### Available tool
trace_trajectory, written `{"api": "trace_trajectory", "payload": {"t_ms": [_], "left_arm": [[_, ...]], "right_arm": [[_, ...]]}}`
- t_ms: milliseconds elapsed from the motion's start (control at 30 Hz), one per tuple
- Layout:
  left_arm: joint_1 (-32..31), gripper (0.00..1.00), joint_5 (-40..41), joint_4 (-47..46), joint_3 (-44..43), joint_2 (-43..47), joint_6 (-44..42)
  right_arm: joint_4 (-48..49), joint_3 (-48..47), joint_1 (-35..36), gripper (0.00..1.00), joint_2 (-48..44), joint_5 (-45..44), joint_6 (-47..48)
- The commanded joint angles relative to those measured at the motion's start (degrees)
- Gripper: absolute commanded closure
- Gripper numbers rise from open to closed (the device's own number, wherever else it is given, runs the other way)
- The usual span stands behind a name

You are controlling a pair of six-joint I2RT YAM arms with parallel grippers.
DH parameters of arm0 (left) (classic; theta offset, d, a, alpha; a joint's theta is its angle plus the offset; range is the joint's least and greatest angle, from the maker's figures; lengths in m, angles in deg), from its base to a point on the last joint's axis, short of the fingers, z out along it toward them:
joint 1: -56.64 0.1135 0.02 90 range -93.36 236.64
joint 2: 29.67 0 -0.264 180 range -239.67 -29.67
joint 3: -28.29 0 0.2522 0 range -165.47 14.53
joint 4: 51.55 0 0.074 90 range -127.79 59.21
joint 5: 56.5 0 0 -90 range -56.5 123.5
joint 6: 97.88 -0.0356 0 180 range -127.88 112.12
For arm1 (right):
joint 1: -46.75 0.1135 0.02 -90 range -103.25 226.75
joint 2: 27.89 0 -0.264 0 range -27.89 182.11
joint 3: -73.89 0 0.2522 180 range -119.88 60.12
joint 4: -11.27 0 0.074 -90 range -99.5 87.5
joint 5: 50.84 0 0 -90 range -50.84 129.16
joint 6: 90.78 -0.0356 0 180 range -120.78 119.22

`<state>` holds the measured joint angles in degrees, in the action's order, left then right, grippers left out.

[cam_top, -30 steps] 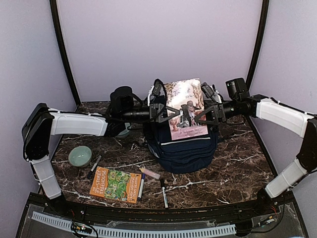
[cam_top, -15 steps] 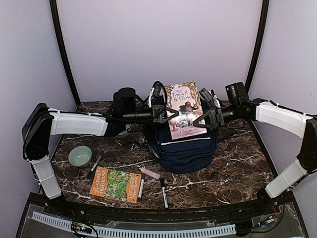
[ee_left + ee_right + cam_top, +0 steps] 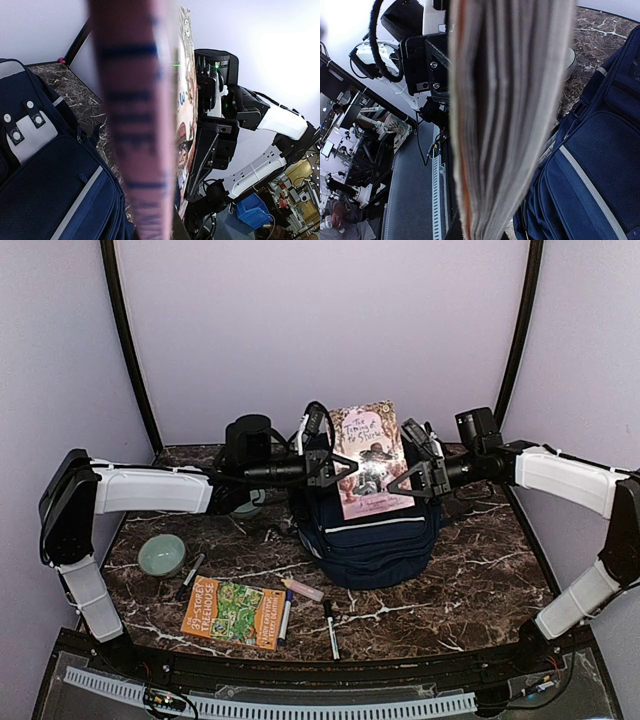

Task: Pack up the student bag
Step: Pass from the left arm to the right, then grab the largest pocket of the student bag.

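Observation:
The navy student bag (image 3: 370, 540) stands at the middle back of the table, its white stripes facing me. A pink paperback book (image 3: 370, 457) is held upright over the bag's top. My left gripper (image 3: 333, 468) is shut on the book's left edge, and the blurred pink spine (image 3: 137, 125) fills the left wrist view beside the bag (image 3: 45, 180). My right gripper (image 3: 408, 479) is shut on the book's right edge. Blurred page edges (image 3: 505, 115) fill the right wrist view, with the bag (image 3: 600, 165) to their right.
A pale green bowl (image 3: 162, 554) sits at the left. An orange book (image 3: 234, 611) lies at the front with a marker (image 3: 285, 615) beside it, a pink highlighter (image 3: 303, 589), another pen (image 3: 331, 629) and a dark pen (image 3: 190, 576) near the bowl.
My right gripper has closed on the book's right edge. The book has tipped back a little and shifted slightly left over the bag.

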<state>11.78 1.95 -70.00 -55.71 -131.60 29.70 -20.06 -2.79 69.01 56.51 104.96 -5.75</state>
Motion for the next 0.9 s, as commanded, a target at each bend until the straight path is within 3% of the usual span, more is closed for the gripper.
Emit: {"api": "trace_trajectory", "payload": {"t_ms": [0,133,267,400,600,733,867], "left_arm": [[1.1,1.0,4.7,1.4,0.9,3.2,-2.4],[1.0,0.98,4.6,2.5,0.6,3.1,-3.6],[1.1,0.59,7.4,7.6,-0.7,2.6,-6.4],[1.0,0.46,11.2,16.5,-3.1,2.1,-12.3],[-2.7,0.44,15.0,33.2,-13.4,-3.0,-26.0],[-7.7,0.47,19.0,43.7,-22.1,-9.4,-38.2],[-11.1,0.6,18.4,51.4,-29.8,-15.9,-44.7]], "right_arm": [[2.2,0.9,-1.2,1.0,0.5,-1.1,-3.2],[1.9,1.1,-1.6,1.0,0.6,-3.7,-2.8],[0.2,0.1,-3.9,1.0,0.1,-6.2,-1.6],[-3.8,-2.3,-8.9,1.0,-0.2,-9.0,0.7],[-19.9,-7.6,-16.4,1.0,0.7,-15.9,13.2],[-17.2,-1.3,-21.7,1.0,-4.0,-17.8,11.8],[-15.9,3.3,-23.8,1.0,-10.5,-21.5,12.5]]}}
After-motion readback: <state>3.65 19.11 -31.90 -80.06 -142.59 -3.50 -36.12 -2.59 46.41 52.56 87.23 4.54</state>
